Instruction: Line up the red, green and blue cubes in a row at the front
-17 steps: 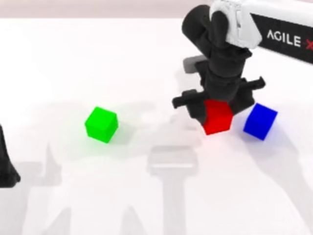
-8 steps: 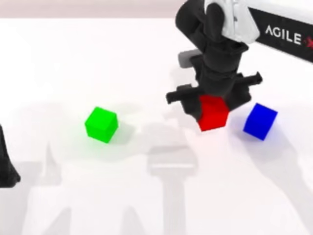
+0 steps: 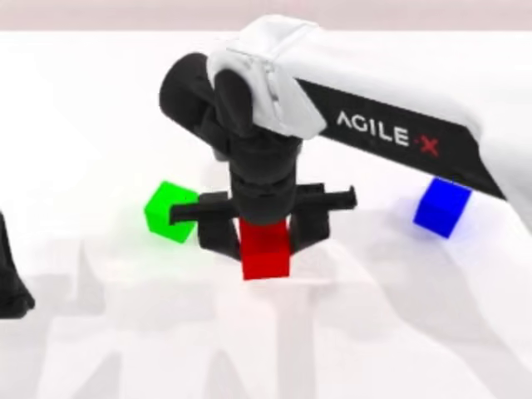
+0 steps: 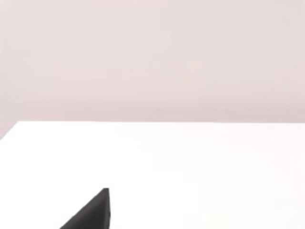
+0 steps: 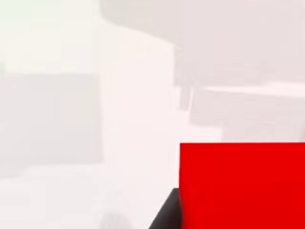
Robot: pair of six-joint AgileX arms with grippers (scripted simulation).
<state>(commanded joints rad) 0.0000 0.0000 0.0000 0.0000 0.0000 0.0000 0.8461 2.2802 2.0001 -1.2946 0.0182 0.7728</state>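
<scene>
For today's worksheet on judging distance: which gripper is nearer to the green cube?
Right. The right gripper, holding the red cube, sits just beside the green cube; the left arm is parked at the table's left edge.

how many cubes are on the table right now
3: the green cube toward the left, the red cube mid-table in the right gripper, the blue cube toward the right.

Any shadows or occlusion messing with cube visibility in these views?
Top view: soft grey arm shadows streak the table; right claw partly hides the green cube, blue cube clear. Right wrist view: red cube cropped at the edge. Left wrist view: no cubes.
</scene>
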